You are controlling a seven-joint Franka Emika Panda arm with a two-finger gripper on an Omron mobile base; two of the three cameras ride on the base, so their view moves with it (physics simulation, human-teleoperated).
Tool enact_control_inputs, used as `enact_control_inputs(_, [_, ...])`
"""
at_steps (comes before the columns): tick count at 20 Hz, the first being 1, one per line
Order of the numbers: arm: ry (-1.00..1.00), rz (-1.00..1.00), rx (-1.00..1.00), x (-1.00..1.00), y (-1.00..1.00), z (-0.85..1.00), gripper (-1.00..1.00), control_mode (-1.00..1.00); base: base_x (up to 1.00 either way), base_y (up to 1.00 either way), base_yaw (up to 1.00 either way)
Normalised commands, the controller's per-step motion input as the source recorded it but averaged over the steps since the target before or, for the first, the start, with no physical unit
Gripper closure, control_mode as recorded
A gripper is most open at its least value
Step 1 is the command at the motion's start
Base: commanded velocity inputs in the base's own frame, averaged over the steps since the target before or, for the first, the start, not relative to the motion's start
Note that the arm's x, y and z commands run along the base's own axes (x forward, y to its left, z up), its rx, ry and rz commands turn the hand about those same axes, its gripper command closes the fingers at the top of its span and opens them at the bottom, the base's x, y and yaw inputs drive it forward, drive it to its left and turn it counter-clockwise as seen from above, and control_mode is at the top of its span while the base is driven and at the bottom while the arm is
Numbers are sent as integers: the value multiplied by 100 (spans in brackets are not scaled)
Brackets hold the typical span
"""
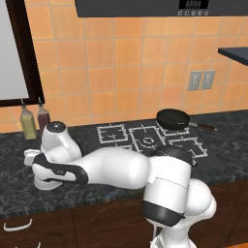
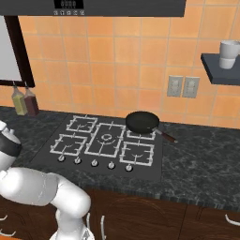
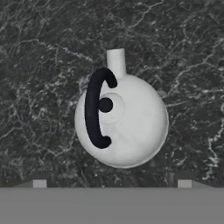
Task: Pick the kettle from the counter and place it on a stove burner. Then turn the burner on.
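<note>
Kettle [image 3: 121, 120] sat on the dark tabletop [image 3: 183, 52], near its left end, straight under the wide-spread, empty claw [image 3: 112, 183]. Looked hard, smooth, slippery, probably light; best grabbed by black arched handle [image 3: 94, 109].

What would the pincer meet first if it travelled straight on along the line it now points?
Most likely the kettle, probably its black handle first, since that arches above the body; depth is unclear.
</note>
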Motion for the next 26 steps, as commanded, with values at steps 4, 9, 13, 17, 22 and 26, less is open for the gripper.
enact_control_inputs(4, [0,-6,-1,26,8,-19,-100,-100,0,0,0])
enact_control_inputs(9, [0,-6,-2,29,18,-16,-100,-100,0,0,0])
enact_control_inputs(13, [0,-7,0,22,9,-7,-100,-100,0,0,0])
enact_control_inputs(17, [0,-10,0,10,0,-10,100,-100,0,0,0])
enact_control_inputs(22, [0,-8,0,6,0,-24,100,-100,0,0,0])
enact_control_inputs(26, [0,-1,0,4,0,-12,100,-100,0,0,0])
